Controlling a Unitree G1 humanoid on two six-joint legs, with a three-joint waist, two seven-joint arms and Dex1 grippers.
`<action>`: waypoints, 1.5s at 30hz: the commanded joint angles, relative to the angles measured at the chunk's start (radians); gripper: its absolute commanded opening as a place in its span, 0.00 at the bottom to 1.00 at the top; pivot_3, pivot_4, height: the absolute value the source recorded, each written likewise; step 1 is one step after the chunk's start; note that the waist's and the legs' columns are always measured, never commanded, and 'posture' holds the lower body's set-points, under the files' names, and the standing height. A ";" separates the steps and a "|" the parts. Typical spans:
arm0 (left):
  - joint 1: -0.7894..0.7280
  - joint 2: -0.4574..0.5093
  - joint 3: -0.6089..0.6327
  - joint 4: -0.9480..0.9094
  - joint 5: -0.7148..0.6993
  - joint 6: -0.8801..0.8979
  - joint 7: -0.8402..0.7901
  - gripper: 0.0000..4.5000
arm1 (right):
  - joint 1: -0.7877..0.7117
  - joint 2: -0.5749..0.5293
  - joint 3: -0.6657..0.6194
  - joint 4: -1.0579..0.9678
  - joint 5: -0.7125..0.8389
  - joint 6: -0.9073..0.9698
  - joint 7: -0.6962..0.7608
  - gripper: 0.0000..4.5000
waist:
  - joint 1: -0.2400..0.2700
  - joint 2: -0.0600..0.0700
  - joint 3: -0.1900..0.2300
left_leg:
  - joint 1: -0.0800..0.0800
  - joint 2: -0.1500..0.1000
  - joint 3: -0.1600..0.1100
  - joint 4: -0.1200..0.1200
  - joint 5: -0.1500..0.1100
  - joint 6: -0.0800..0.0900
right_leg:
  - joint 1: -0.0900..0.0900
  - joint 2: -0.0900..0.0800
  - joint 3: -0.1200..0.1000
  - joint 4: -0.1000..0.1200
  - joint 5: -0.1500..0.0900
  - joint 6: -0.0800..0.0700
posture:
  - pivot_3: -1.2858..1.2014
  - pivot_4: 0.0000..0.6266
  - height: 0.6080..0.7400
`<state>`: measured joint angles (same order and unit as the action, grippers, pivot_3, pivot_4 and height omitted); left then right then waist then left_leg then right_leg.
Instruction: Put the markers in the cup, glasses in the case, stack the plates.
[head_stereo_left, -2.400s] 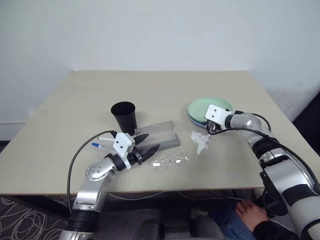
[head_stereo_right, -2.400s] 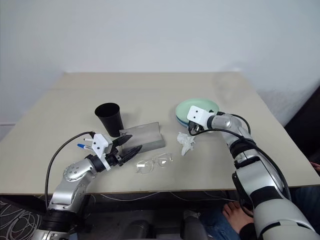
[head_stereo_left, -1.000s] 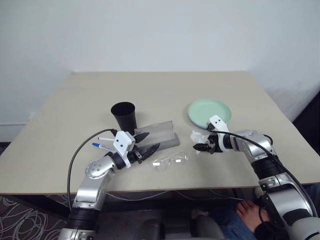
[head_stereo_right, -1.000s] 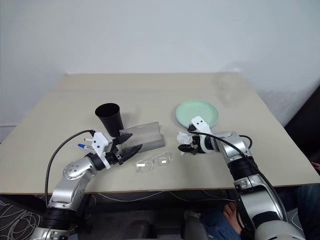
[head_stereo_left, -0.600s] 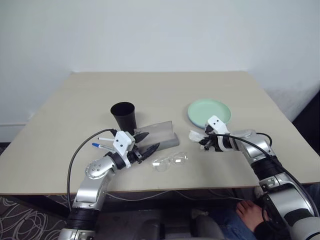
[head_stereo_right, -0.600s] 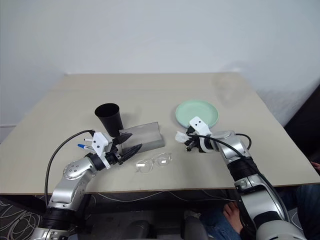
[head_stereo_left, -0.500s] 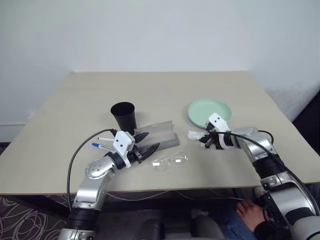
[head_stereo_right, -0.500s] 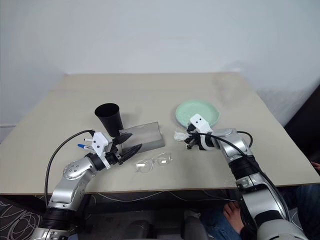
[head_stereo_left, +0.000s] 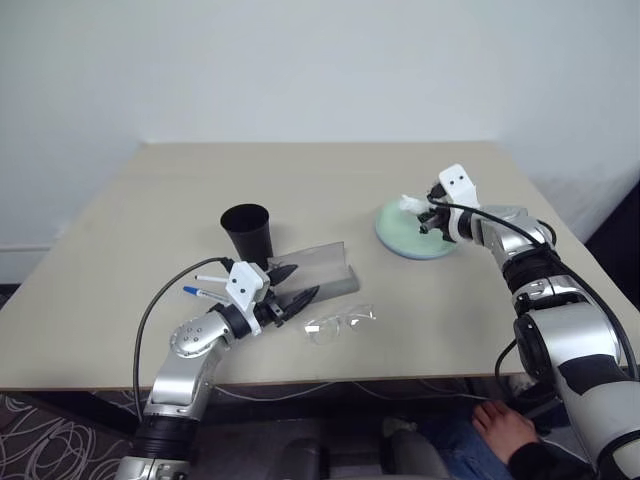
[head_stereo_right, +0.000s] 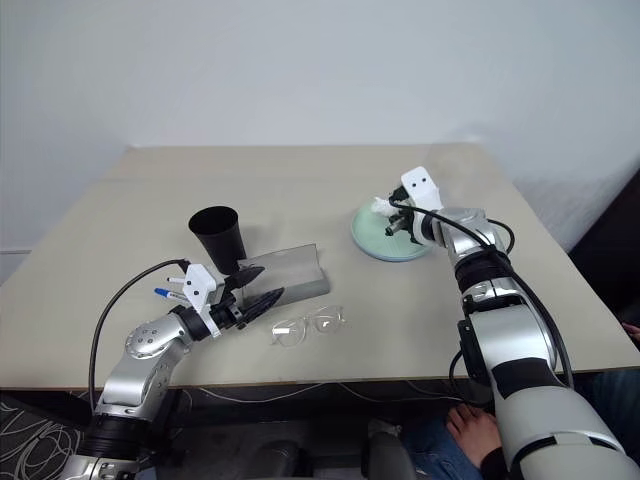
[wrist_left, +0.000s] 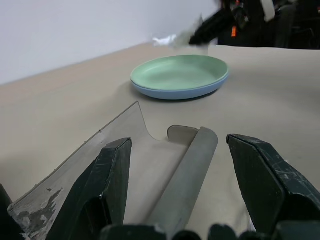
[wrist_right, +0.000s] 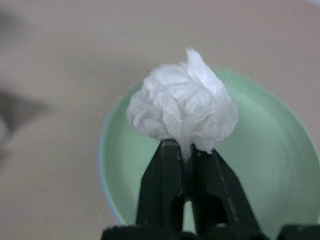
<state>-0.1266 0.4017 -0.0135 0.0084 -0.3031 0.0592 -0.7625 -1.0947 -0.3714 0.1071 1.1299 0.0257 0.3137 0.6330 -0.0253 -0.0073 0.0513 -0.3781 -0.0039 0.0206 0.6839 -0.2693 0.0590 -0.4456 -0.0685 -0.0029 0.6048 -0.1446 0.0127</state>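
We observe the right hand (wrist_right: 184, 150) pinched shut on a crumpled white tissue (wrist_right: 183, 111), held above the stacked plates (head_stereo_left: 400, 240), mint green on light blue, near the bench's (head_stereo_left: 300, 180) right edge. The left hand (head_stereo_left: 290, 285) stands open and empty over the grey case (head_stereo_left: 320, 268), which lies open toward the front edge with the glasses (head_stereo_left: 340, 322) just in front of it. The black cup (head_stereo_left: 248, 230) stands upright behind the case, and the markers (head_stereo_left: 205, 290) lie toward the front-left.

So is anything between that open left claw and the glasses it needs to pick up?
Nothing visible. The glasses lie on bare table just beside the left gripper; the open case sits behind them, not between.
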 joint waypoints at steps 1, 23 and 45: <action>-0.019 0.017 0.023 -0.041 -0.003 -0.005 0.005 0.71 | -0.073 -0.005 -0.044 0.078 -0.009 -0.078 -0.024 0.39 | -0.001 0.000 0.000 | 0.000 0.000 0.000 0.000 0.000 0.000 | 0.000 0.000 0.000 0.000 0.000 0.000 | 0.52 0.00 0.85; -0.349 0.221 -0.048 0.126 -0.058 0.135 -0.376 0.71 | 0.364 -0.062 0.000 -0.450 0.025 -0.325 0.438 0.92 | -0.021 0.000 0.000 | 0.001 -0.001 -0.003 0.002 0.000 0.000 | 0.002 0.001 0.002 0.002 0.000 0.003 | 0.52 0.00 0.85; -0.790 0.107 -0.454 0.523 0.257 0.180 -0.801 0.71 | 0.665 0.051 0.002 -0.768 0.010 -0.300 0.128 0.92 | -0.025 -0.002 0.001 | 0.001 -0.003 -0.001 0.003 0.000 0.001 | 0.001 0.003 0.008 0.002 -0.001 0.002 | 0.52 0.00 0.85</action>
<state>-0.8780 0.5041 -0.4649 0.5249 -0.0666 0.2368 -1.5463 -0.4305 -0.3189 0.1354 0.4241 0.0120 0.0057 0.7827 -0.0502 -0.0090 0.0523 -0.3769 -0.0065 0.0194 0.6868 -0.2692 0.0600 -0.4450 -0.0650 0.0052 0.6067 -0.1457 0.0143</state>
